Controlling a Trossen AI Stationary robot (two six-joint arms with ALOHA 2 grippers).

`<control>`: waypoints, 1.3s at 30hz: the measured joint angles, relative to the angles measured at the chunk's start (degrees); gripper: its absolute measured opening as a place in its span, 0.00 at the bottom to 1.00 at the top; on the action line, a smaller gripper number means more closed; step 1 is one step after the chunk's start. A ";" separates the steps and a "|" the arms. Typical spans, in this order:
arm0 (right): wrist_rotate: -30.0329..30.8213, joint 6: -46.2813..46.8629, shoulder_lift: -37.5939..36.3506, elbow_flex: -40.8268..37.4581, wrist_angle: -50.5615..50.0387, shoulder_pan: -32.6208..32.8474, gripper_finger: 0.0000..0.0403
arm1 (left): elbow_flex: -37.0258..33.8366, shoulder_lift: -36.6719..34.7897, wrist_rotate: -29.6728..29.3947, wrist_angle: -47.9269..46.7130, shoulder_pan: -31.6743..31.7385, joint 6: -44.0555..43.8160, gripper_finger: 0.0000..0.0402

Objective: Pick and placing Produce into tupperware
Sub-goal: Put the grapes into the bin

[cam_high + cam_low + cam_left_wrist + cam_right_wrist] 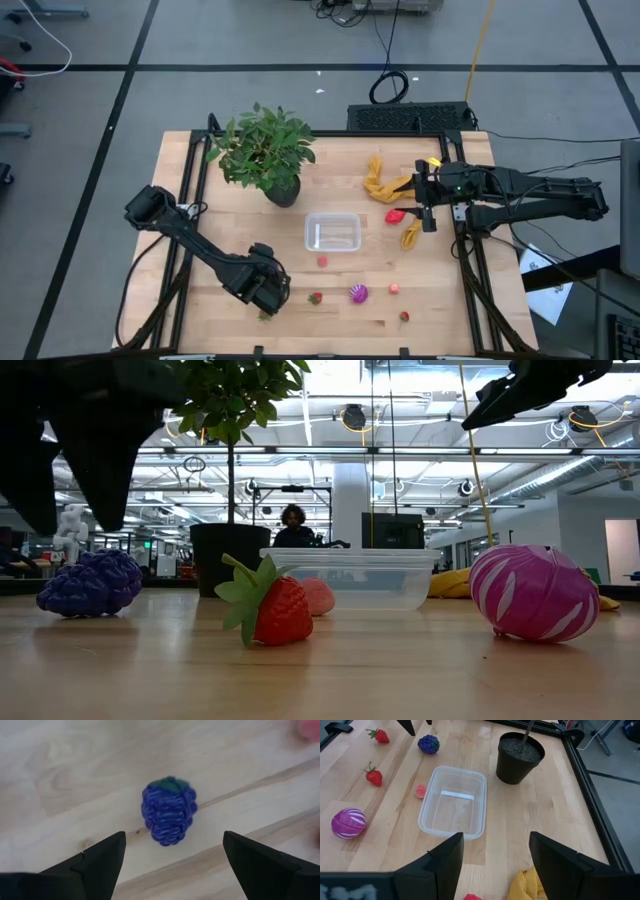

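Pale wooden table point(200, 200) on grey floor; the empty tupperware point(333, 232) lies lengthwise across it. Left gripper point(170, 852) gapes wide over a blue berry point(169, 810); right gripper point(495, 852) hangs open.

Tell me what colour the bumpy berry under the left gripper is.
Blue-purple with a green top; the berry shows best in the left wrist view, below the open left gripper.

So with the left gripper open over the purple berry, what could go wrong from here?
The left gripper hangs open above the purple berry, which sits about midway between the fingers, but closing could still nudge or roll it away. The clear container is empty and light, so a drop near its rim might shift it. The potted plant stands close beside the container and could be brushed.
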 joint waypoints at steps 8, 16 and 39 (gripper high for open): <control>-0.01 0.01 0.00 0.00 0.16 0.02 0.55 | -0.66 0.02 2.60 0.25 2.11 1.40 0.85; 0.00 0.01 0.00 0.00 0.46 0.00 0.55 | -0.68 0.02 3.26 3.68 3.41 7.79 0.84; -0.02 0.01 0.00 0.00 0.44 0.00 0.55 | -0.68 0.02 3.57 4.08 3.45 9.91 0.84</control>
